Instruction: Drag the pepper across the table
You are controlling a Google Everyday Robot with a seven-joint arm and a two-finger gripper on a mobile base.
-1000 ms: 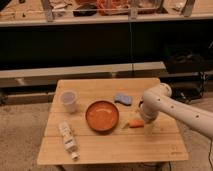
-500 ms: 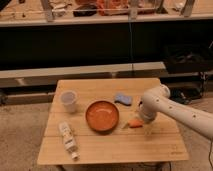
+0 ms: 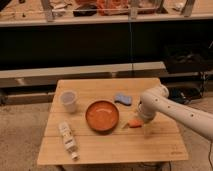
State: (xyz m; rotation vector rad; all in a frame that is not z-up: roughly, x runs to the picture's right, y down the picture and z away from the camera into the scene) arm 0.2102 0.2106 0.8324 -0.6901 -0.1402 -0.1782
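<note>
Over the last 1 second the arm eased slightly leftward, putting the gripper [image 3: 142,119] at the right end of the pepper [image 3: 134,123], which lay just right of the orange bowl [image 3: 102,115] on the table [image 3: 115,150]. The pepper seemed hardly to have shifted, so the drag had not yet begun. Whether the gripper clasped the pepper, I could not tell.
</note>
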